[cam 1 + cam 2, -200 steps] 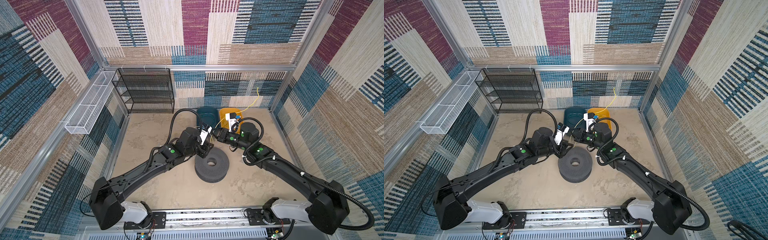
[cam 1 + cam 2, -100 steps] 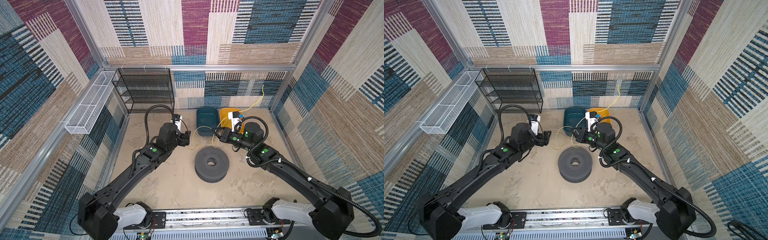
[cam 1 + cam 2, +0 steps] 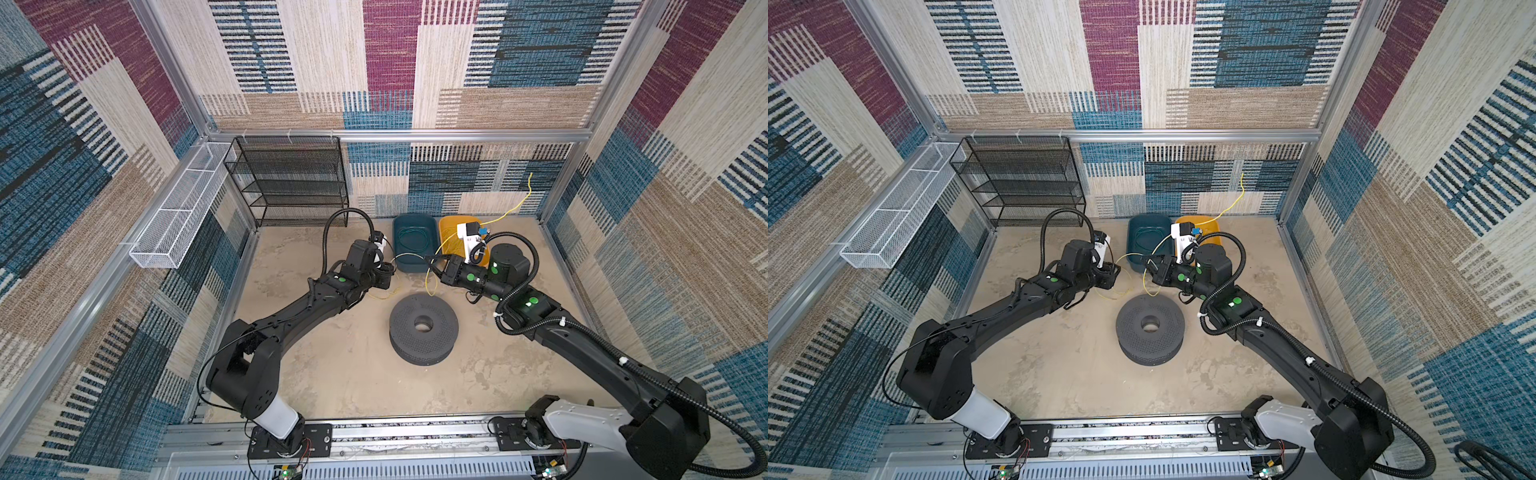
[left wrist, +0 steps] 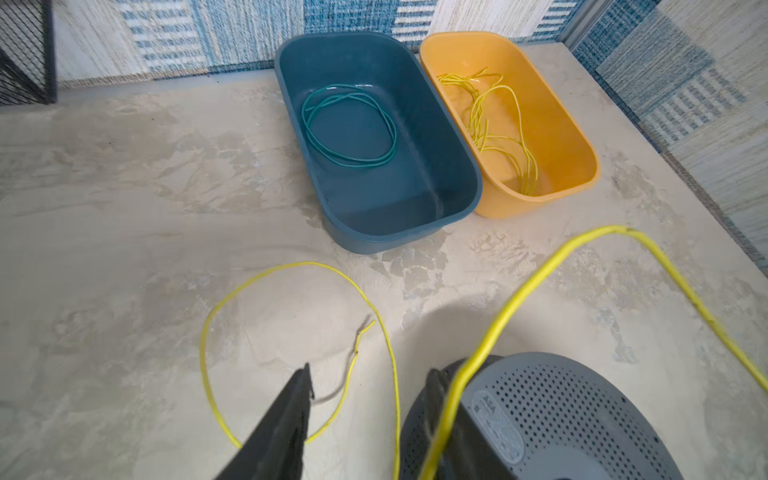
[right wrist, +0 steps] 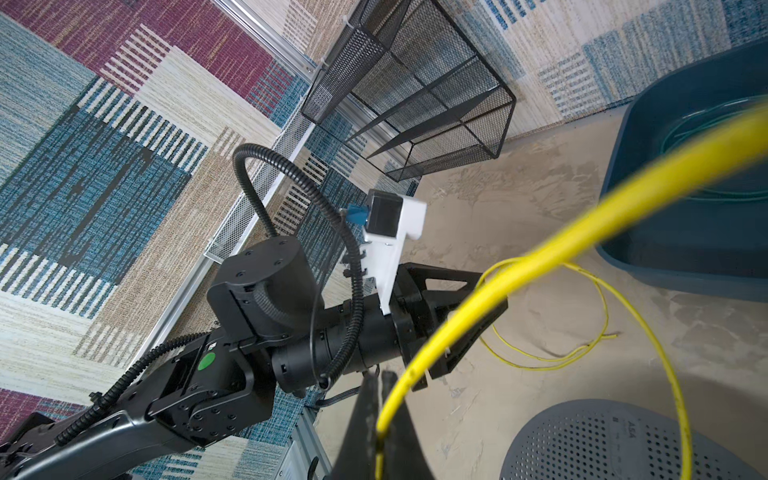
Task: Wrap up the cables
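Yellow cable [image 4: 523, 291] runs left to right between my two grippers. Its slack loops drop onto the mottled beige table [image 3: 353, 374] on the far side of the grey perforated spool [image 3: 424, 345]. A free end points far-right, up the back wall. My right gripper [image 3: 432, 268] pinches the cable. The left gripper [image 4: 370, 374] has its fingers apart, with the cable against one. Woven patchwork panels wall the cell.

Front half of worktop [image 3: 332, 374]: bare, open for passage. Grey perforated disc [image 3: 424, 328] stands mid-worktop. Blue tub [image 3: 411, 267] and yellow tub [image 3: 449, 226] side by side along back wall. Black wire rack [image 3: 291, 178] fills back left corner. Yellow cable [image 4: 202, 345] hangs across the gap between left end effector [image 3: 390, 272] and right end effector [image 3: 431, 267], just behind the disc. One loop lies on the worktop left of the disc.
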